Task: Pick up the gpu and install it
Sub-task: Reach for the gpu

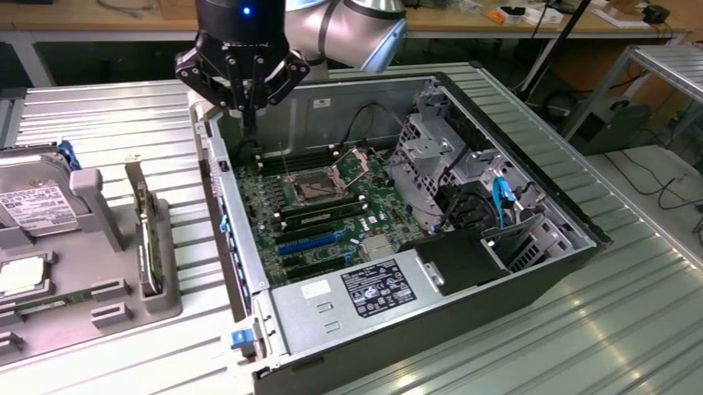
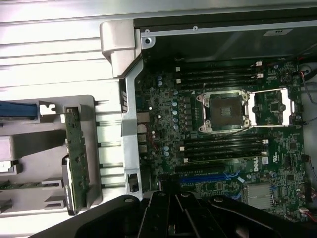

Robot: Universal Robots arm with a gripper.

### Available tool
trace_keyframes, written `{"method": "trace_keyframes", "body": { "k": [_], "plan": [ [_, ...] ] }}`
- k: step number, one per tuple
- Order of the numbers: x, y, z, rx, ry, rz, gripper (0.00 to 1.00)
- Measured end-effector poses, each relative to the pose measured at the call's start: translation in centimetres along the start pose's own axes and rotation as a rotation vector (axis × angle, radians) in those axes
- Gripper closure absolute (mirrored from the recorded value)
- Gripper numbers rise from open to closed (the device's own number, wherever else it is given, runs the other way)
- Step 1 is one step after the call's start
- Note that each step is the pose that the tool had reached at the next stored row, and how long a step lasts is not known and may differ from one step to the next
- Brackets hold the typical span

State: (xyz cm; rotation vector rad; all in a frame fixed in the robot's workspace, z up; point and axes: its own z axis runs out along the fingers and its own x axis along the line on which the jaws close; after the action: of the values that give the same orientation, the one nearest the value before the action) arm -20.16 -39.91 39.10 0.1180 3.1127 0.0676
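The gpu (image 1: 144, 240) stands on edge in a slot of the grey parts holder (image 1: 121, 292), at the exterior view's left of the open computer case (image 1: 516, 164). In the wrist view the gpu (image 2: 77, 156) shows its green board edge, with the silver bracket at one end. My gripper (image 1: 249, 127) hangs over the case's back corner, above the motherboard (image 1: 329, 214) and well apart from the gpu. Its fingers (image 2: 166, 210) are shut together with nothing between them. The blue expansion slot (image 2: 208, 177) on the motherboard has nothing in it.
A silver hard drive (image 1: 31, 206) with a white label sits in the holder beside the gpu. Inside the case are the open CPU socket (image 2: 225, 111), memory slots (image 2: 218, 74), drive cages (image 1: 439, 156) and the power supply (image 1: 368, 288). Ribbed metal table (image 1: 121, 123) surrounds the case.
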Motion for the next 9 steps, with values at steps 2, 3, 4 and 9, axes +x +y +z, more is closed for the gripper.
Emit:
{"method": "trace_keyframes", "body": {
  "k": [2, 3, 4, 9],
  "plan": [
    [0.2, -0.01, 0.00, 0.0000, 0.0001, 0.000, 0.89],
    [0.3, -0.02, 0.00, 0.0000, 0.0000, 0.000, 0.89],
    [0.4, -0.03, 0.00, 0.0000, 0.0000, 0.000, 0.89],
    [1.4, -0.11, -0.01, 0.0000, 0.0000, 0.000, 0.89]
  ]
}}
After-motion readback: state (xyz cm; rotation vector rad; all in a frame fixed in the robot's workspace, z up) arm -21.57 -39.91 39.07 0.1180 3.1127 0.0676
